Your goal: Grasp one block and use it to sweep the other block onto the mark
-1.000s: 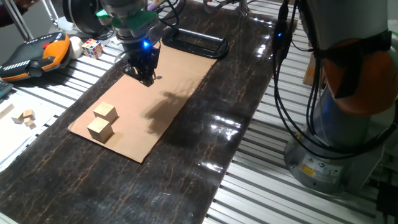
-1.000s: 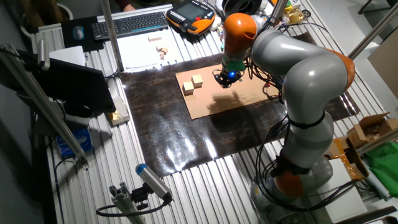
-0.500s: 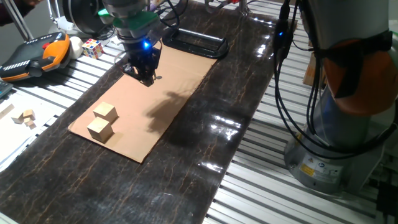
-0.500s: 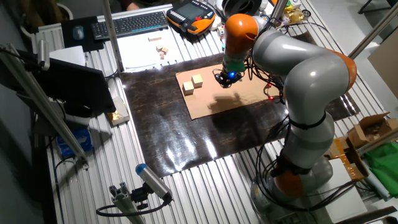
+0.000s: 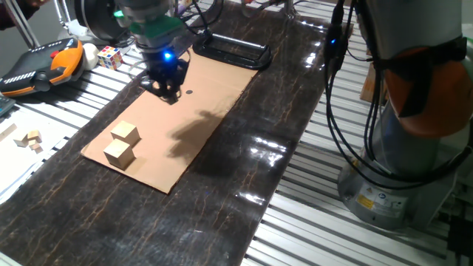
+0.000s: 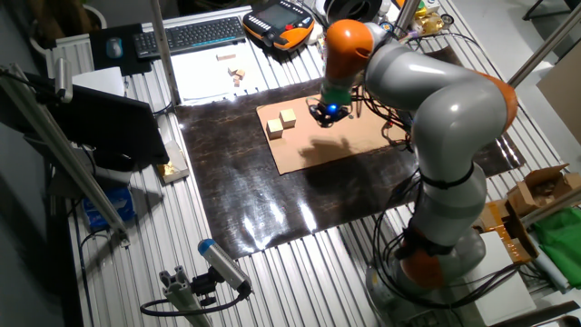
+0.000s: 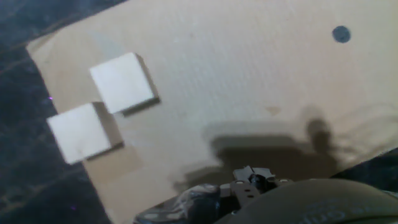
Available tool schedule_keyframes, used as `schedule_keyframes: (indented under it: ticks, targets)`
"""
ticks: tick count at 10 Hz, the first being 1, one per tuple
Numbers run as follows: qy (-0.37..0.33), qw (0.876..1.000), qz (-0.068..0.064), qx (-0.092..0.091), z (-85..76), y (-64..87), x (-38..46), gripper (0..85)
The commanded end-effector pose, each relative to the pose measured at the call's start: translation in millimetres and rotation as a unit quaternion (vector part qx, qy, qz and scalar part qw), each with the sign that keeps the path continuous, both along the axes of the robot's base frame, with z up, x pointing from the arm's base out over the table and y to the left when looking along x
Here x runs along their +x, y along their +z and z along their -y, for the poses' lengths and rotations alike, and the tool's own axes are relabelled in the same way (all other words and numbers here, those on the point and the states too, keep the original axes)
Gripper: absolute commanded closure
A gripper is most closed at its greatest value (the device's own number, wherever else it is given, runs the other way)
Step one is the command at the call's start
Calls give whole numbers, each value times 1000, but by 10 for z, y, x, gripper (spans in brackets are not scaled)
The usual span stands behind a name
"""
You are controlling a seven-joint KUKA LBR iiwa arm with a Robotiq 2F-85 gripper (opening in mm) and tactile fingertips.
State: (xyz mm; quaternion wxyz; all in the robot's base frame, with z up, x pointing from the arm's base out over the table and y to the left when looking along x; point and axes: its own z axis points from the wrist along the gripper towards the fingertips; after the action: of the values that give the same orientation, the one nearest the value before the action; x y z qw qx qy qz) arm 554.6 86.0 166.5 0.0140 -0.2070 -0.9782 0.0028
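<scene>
**Operator:** What do the blocks look like from where you sit?

**Observer:** You have two plain pale wooden cubes, unmarked. One block sits a little nearer the arm, the other block nearer the cardboard's end. In the hand view they look to meet corner to corner, set diagonally (whether they truly touch, I cannot tell). Both rest flat on the tan cardboard sheet, close to its far end and apart from the gripper.

**Operator:** And the mark?

**Observer:** One small black round dot drawn on bare cardboard, far smaller than a block's face. In one fixed view you can see it just beside the gripper, well apart from the two blocks.

**Operator:** What is the hand doing?

**Observer:** Your gripper hangs above the cardboard, near the mark, with a blue light glowing on its body. It holds nothing. As for how wide the fingers stand, I cannot tell: they show only as a dark cluster in both fixed views, and the hand view shows just the dark fingertips at its bottom edge.

**Operator:** Count the rest for me.

**Observer:** One cardboard sheet on one dark mat. One black rectangular frame at the sheet's other end. Off the mat you have one orange-and-black pendant, one coloured puzzle cube, and a few spare wooden pieces.
</scene>
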Motion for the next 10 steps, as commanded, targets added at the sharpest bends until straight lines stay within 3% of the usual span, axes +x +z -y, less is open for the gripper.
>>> schedule_keyframes:
  ticks: [1,3,6,10]
  targets:
    - [-22,1000,1,2,-135,15,28,843]
    - [-60,998,3,-8,-379,14,110,843]
    - [-112,994,6,-5,-653,-44,158,843]
    - [-147,989,6,14,-796,-136,196,843]
